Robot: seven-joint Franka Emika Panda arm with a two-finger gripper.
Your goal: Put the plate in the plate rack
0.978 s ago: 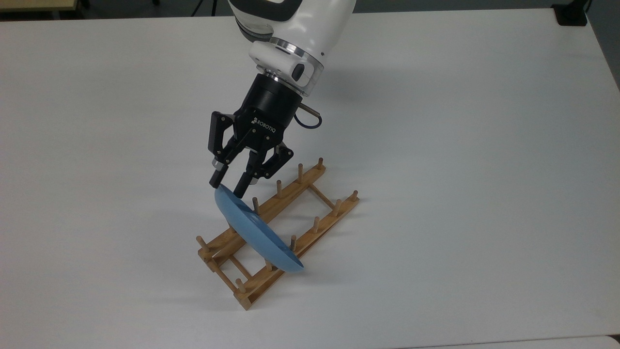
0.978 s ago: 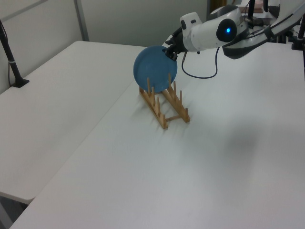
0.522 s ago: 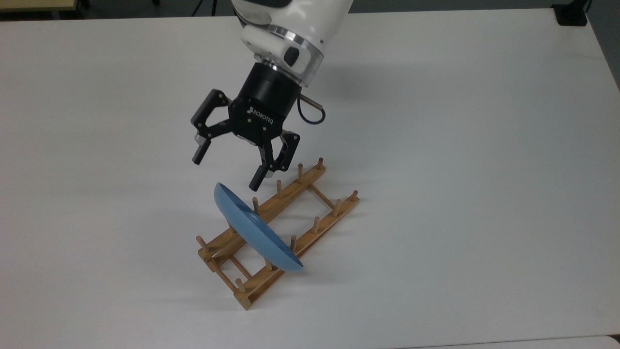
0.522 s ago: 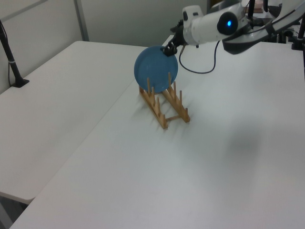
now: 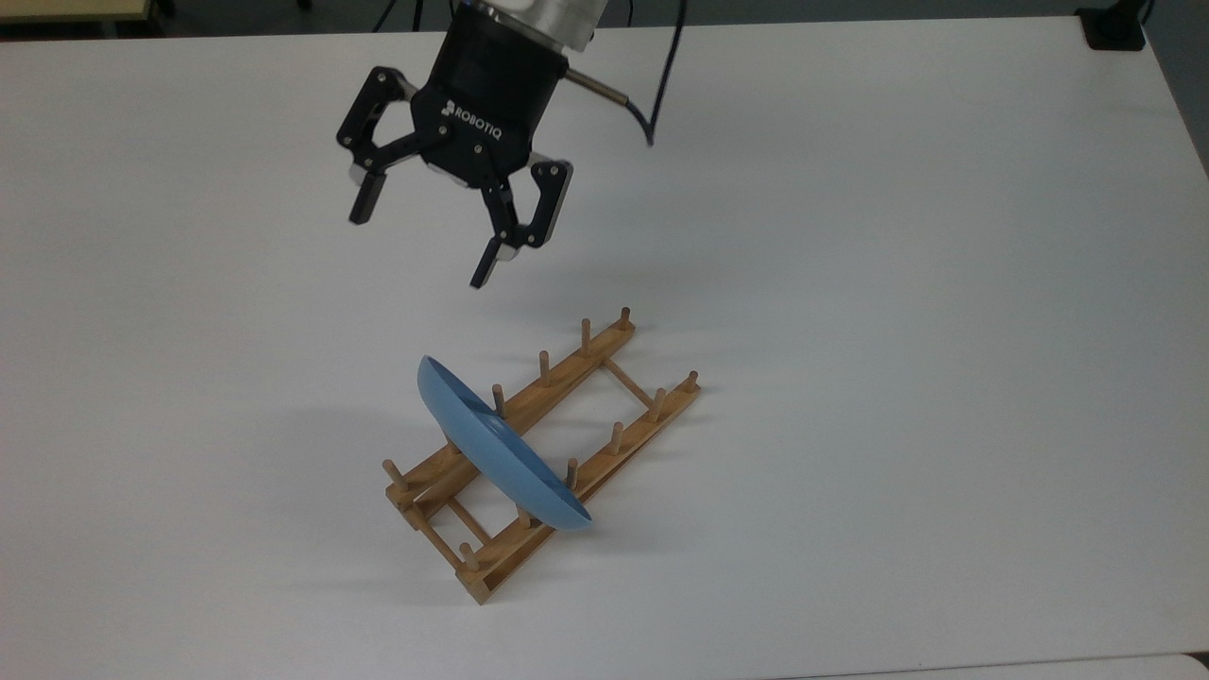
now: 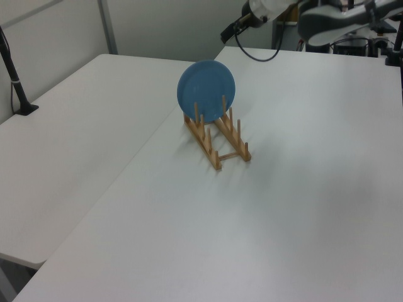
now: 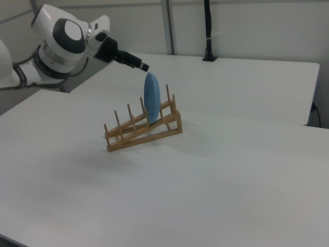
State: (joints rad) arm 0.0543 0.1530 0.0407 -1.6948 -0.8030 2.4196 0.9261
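Note:
The light-blue plate (image 5: 496, 449) stands on edge in the wooden plate rack (image 5: 631, 440), slotted between pegs near the rack's end closest to the top view's bottom and leaning slightly. My gripper (image 5: 420, 244) hangs open well above and beyond the plate, touching nothing, with nothing between its fingers. In the left view the plate (image 6: 206, 89) faces the camera above the rack (image 6: 217, 143), and the gripper (image 6: 225, 35) is high behind it. In the right view the plate (image 7: 151, 104) shows edge-on in the rack (image 7: 144, 135), with the gripper (image 7: 143, 66) just above and behind its top rim.
The rack sits mid-table on a white table (image 5: 897, 331). A black post (image 6: 14, 72) stands clamped at the left view's left edge. A black block (image 5: 1115, 28) sits on the far right corner in the top view. A second white table (image 7: 247, 82) adjoins behind.
The gripper let go of the plate's rim, opened wide, and rose away toward the top view's upper left. The plate stayed standing in the rack.

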